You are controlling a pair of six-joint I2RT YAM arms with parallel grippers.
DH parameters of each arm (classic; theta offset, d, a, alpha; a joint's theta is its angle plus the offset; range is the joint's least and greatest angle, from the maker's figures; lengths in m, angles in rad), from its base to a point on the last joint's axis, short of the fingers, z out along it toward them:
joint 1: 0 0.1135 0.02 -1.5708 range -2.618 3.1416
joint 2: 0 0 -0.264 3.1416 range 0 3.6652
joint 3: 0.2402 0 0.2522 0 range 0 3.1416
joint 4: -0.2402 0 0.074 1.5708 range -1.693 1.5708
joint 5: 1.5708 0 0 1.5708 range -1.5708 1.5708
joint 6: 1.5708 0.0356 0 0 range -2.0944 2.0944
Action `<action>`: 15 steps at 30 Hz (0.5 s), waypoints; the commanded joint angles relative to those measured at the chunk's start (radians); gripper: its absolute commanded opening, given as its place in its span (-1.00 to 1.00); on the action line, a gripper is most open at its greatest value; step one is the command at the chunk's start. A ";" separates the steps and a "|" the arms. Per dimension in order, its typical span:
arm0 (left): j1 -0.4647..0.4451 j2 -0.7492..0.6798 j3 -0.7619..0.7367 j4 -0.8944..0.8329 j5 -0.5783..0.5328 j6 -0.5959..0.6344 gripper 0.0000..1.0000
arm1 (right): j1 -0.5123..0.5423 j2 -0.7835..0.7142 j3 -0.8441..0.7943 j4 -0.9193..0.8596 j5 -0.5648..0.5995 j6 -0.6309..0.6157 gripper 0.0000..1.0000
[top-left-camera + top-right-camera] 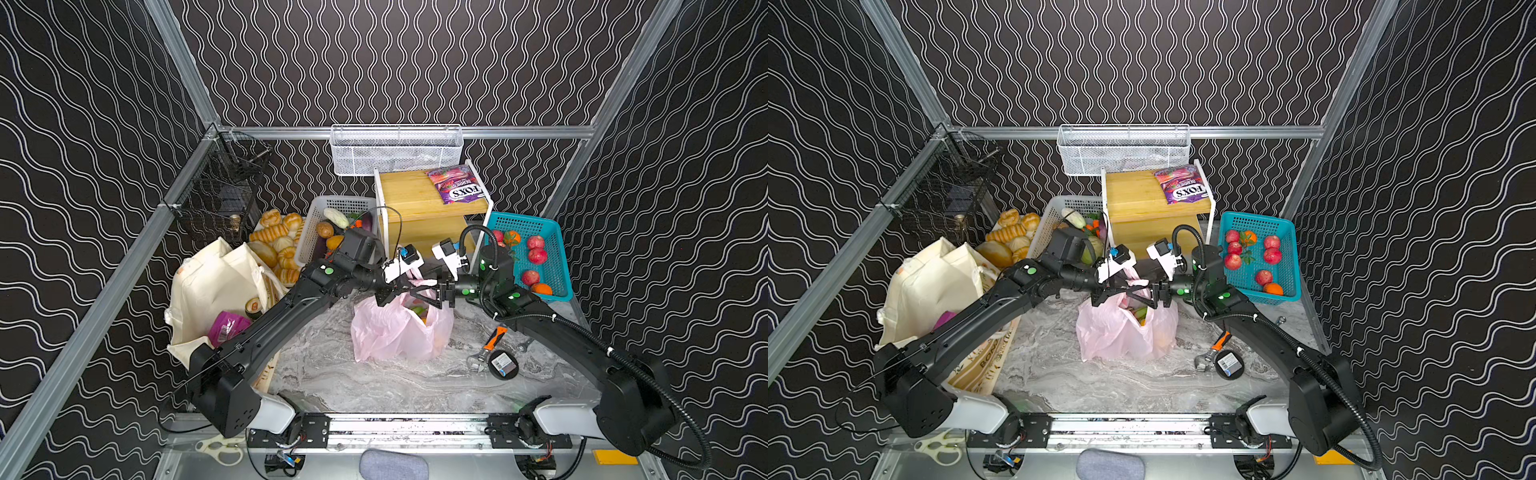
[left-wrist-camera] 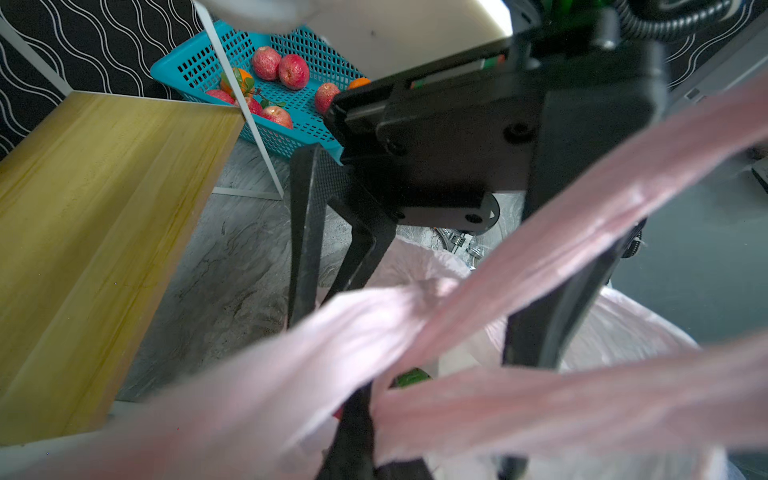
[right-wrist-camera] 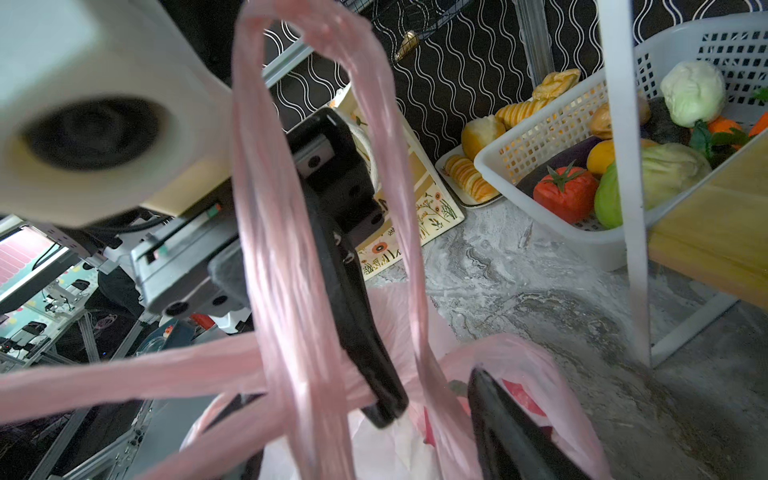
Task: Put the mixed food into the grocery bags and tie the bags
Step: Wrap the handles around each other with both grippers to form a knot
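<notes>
The pink plastic bag [image 1: 399, 332] [image 1: 1125, 336] stands mid-table with toy food showing in its mouth. My left gripper [image 1: 385, 296] [image 1: 1100, 297] [image 2: 361, 436] is shut on one of its handles [image 2: 519, 407], pulled out long. My right gripper [image 1: 432, 294] [image 1: 1144, 297] [image 3: 353, 399] faces it just above the bag's mouth, open, with the handles [image 3: 286, 257] draped between its wide fingers [image 2: 303, 232]. The cream canvas tote [image 1: 216, 282] [image 1: 934, 282] stands left, holding a magenta pouch [image 1: 226, 327] and a small can [image 1: 253, 308]. A purple FOX'S candy bag [image 1: 457, 185] lies on the wooden shelf.
A teal basket [image 1: 555, 249] of red fruit sits behind my right arm. A white basket [image 1: 309, 237] of vegetables and a tray of breads [image 1: 276, 245] sit behind the left arm. An orange-handled wrench [image 1: 492, 340] and a round black item [image 1: 503, 363] lie front right.
</notes>
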 commanded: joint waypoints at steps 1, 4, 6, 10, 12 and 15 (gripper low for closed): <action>-0.002 0.000 -0.003 0.022 0.012 -0.016 -0.93 | 0.000 -0.010 -0.024 0.166 0.004 0.103 0.51; -0.003 -0.001 -0.003 0.026 0.019 -0.019 -0.92 | -0.001 -0.013 -0.055 0.258 0.011 0.167 0.51; -0.003 -0.001 -0.006 0.027 0.021 -0.020 -0.92 | 0.000 -0.014 -0.061 0.287 0.019 0.187 0.49; -0.003 0.001 -0.006 0.026 0.030 -0.018 -0.90 | -0.001 -0.006 -0.052 0.287 0.011 0.196 0.41; -0.003 0.003 -0.004 0.023 0.036 -0.016 -0.88 | 0.000 0.001 -0.049 0.291 0.008 0.205 0.37; -0.003 0.001 -0.003 0.022 0.031 -0.019 -0.87 | 0.001 0.011 -0.043 0.292 -0.005 0.211 0.21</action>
